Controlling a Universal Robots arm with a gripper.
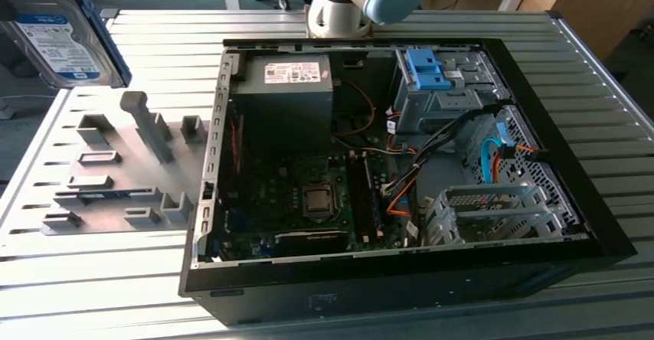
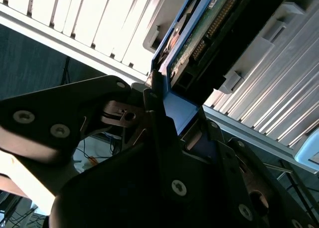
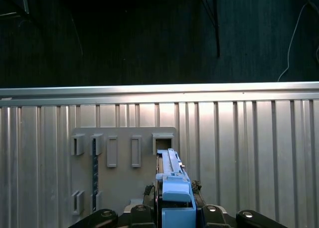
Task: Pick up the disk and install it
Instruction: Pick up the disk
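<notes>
Tool (image 2: 164, 119) was pinched tight on the disk (image 1: 57, 37), gripping one end by its blue plastic frame; in the second wrist view the dark fingers (image 2: 154, 96) sat flush against that frame, with the circuit-board side of the drive exposed. The disk hung in the air, clear of everything, above the grey slotted holder plate (image 1: 112, 173) that lay near the surface's (image 1: 572, 57) edge on the exterior view's left. In the first wrist view the drive stood edge-on over the plate's row of slots. The open computer case (image 1: 603, 237) sat just beside the plate, toward the middle of the surface. Inside it were a blue bracket (image 1: 424, 68), a metal drive cage (image 1: 491, 210) and loose cables (image 1: 403, 194). Risks as judged: the hold was on plastic at one end only, so the drive's weight could twist it or let it slip. A tilted disk could jam in a bay, and cables could snag it.
</notes>
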